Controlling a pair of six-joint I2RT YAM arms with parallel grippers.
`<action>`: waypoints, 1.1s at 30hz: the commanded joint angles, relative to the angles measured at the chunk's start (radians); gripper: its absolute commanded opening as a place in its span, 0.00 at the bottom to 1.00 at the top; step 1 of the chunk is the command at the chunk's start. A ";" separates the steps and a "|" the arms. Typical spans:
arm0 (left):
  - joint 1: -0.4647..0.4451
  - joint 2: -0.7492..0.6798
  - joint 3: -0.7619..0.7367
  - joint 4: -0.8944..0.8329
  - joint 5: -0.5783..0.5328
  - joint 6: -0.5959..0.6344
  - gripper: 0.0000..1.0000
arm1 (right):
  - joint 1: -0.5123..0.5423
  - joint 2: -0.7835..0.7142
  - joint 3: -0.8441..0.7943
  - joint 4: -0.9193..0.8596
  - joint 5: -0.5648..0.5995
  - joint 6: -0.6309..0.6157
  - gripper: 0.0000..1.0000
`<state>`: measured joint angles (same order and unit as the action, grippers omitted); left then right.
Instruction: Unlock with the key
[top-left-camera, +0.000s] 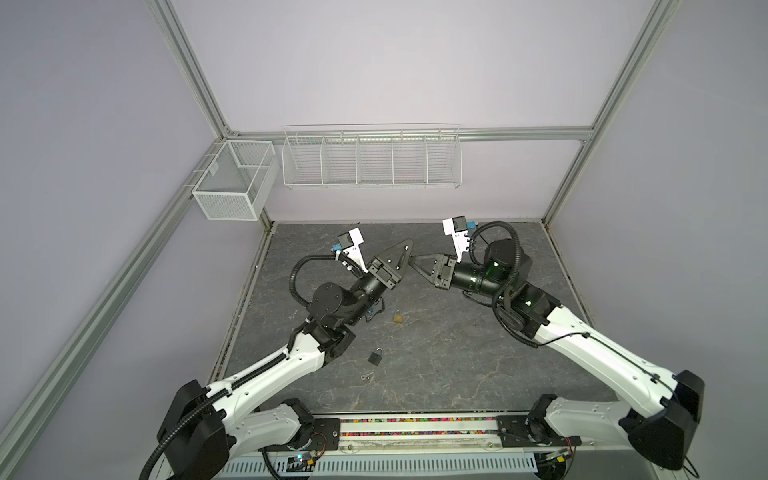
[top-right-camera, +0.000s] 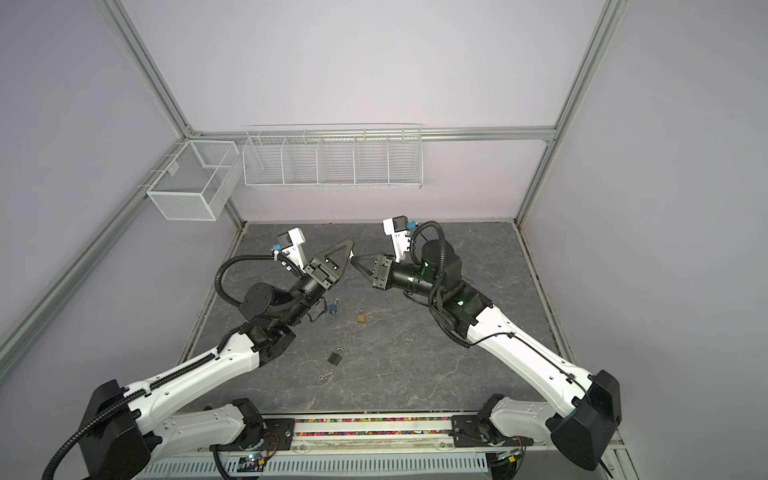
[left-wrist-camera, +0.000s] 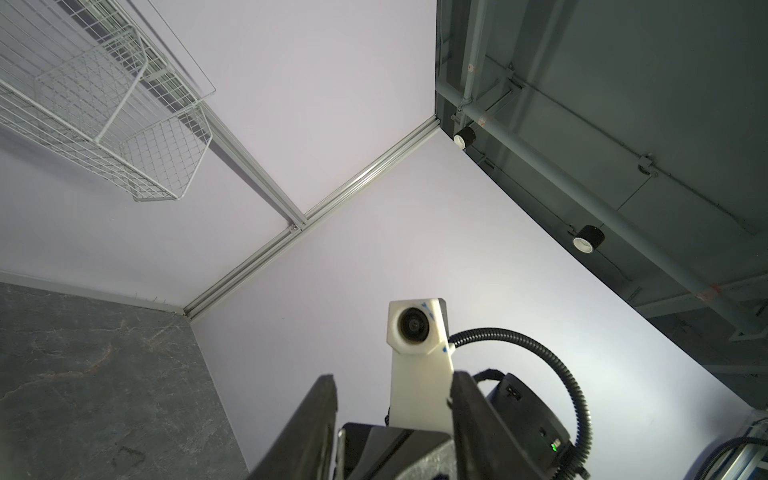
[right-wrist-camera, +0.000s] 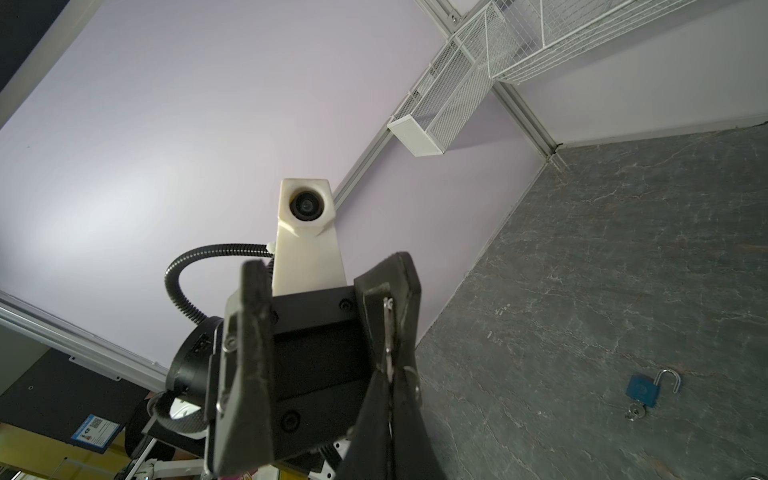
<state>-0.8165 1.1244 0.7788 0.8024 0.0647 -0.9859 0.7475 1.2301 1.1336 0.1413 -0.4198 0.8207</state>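
Both arms are raised over the table and their grippers meet tip to tip in both top views. My right gripper (right-wrist-camera: 390, 374) is shut on a thin silver key (right-wrist-camera: 388, 328), whose blade sticks out past the fingertips. My left gripper (left-wrist-camera: 395, 376) is open, its fingers (left-wrist-camera: 320, 415) standing either side of the right gripper's tip; the key (left-wrist-camera: 340, 442) lies close beside one finger. On the table are a blue padlock (top-right-camera: 332, 309) with its shackle swung open and a key in its base, a brass padlock (top-left-camera: 398, 318) and a dark grey padlock (top-left-camera: 376, 356).
A small loose key ring (top-left-camera: 365, 377) lies near the grey padlock. The left arm's wrist hangs over the blue padlock (right-wrist-camera: 643, 390). A white mesh basket (top-left-camera: 232, 183) hangs on the left wall and a wire rack (top-left-camera: 370, 160) on the back wall.
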 joint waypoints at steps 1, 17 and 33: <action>0.009 -0.084 -0.004 -0.109 -0.045 0.054 0.52 | -0.014 -0.018 0.020 -0.105 -0.042 -0.068 0.07; 0.195 -0.130 0.079 -0.498 0.457 0.125 0.49 | -0.052 0.002 0.100 -0.405 -0.269 -0.340 0.07; 0.194 -0.090 0.049 -0.412 0.546 0.081 0.26 | -0.052 0.026 0.150 -0.400 -0.278 -0.340 0.06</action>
<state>-0.6262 1.0256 0.8204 0.3901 0.5766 -0.9073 0.7017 1.2617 1.2617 -0.2726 -0.6819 0.5003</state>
